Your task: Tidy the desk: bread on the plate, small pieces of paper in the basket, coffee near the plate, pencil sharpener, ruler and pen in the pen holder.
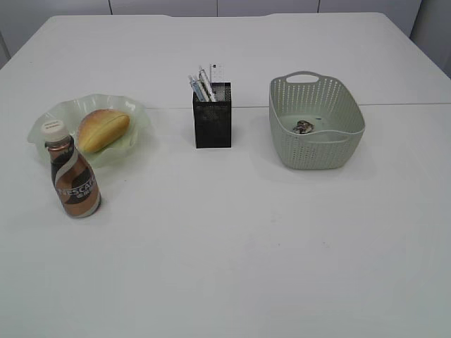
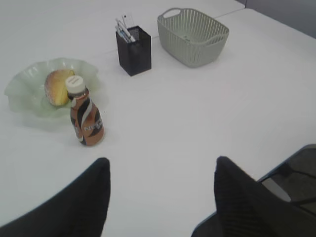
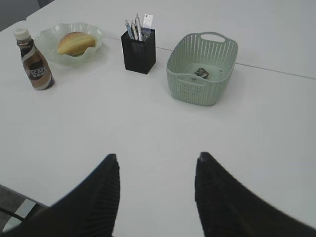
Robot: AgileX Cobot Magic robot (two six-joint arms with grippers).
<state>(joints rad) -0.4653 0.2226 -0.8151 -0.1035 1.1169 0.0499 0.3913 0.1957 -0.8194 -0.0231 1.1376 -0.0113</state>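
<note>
The bread [image 1: 103, 128] lies on the pale green plate [image 1: 46, 120] at the left. The coffee bottle [image 1: 73, 180] stands upright just in front of the plate. The black mesh pen holder [image 1: 212, 117] at the centre holds pens and a ruler [image 1: 217, 74]; the pencil sharpener does not show. The green basket [image 1: 316, 144] at the right holds crumpled paper [image 1: 304, 127]. My left gripper [image 2: 160, 168] is open and empty above bare table, well back from the bottle [image 2: 86, 120]. My right gripper [image 3: 157, 163] is open and empty, in front of the basket [image 3: 197, 86]. Neither gripper shows in the exterior view.
The white table [image 1: 246, 246] has a seam running across behind the pen holder. A table edge and dark floor show at the lower right of the left wrist view [image 2: 291, 182].
</note>
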